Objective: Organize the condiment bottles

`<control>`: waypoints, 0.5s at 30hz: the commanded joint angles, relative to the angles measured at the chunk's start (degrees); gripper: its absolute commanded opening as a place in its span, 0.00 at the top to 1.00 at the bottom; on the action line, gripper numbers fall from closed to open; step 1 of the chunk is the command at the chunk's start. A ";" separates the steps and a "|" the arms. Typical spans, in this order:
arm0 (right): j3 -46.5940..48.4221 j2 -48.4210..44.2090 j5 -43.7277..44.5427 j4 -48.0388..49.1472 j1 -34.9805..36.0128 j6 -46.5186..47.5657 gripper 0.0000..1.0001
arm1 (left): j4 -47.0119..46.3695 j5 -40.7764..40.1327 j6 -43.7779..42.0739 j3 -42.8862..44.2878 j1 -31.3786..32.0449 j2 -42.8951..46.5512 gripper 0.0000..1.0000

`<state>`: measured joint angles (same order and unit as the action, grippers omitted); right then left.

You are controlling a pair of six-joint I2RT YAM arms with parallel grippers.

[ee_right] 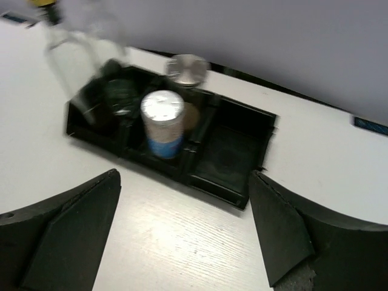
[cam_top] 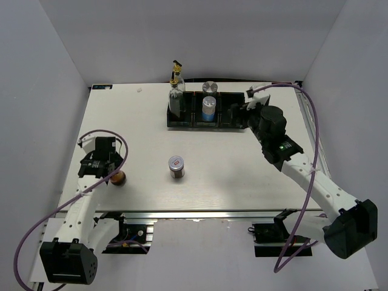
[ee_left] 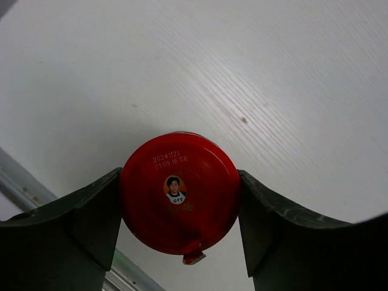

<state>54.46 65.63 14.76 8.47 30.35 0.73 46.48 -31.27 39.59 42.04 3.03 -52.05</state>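
My left gripper (cam_top: 115,174) is shut on the red-capped dark jar (ee_left: 179,191), its fingers pressed against both sides of the cap, at the table's front left. The small brown jar (cam_top: 176,167) stands alone mid-table. The black tray (cam_top: 233,124) at the back holds two glass cruets (cam_top: 176,97) in its left compartment and the blue-labelled shaker (cam_top: 208,108) in the middle one. The second cruet (cam_top: 176,70) and the white silver-lidded cylinder (cam_top: 210,86) stand at the back of the tray. My right gripper (cam_top: 247,111) is open and empty near the tray's right end (ee_right: 233,151).
The tray's right compartment (ee_right: 227,154) holds nothing. White walls enclose the table on three sides. A metal rail (cam_top: 200,213) runs along the table's front edge, close to the red-capped jar. Purple cables loop off both arms.
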 commanded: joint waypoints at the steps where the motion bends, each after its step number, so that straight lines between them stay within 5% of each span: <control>1: -0.75 -0.76 -18.41 1.02 0.06 7.17 0.11 | -7.53 13.14 -7.59 6.12 -0.13 2.66 0.73; 2: -0.23 -0.41 -25.94 0.67 0.06 8.13 0.11 | -7.80 15.25 -8.38 8.12 -0.04 2.40 0.79; 6: 2.93 2.40 -32.68 -1.70 0.85 8.14 0.11 | -7.02 22.46 -11.55 15.32 0.14 0.11 0.94; 15: 6.96 10.74 -52.64 1.29 3.05 12.45 0.11 | -11.67 29.87 -13.40 24.22 7.50 -6.74 1.00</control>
<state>56.69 74.70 -28.73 7.77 32.53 10.57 40.64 -5.74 26.98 62.24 6.17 -57.08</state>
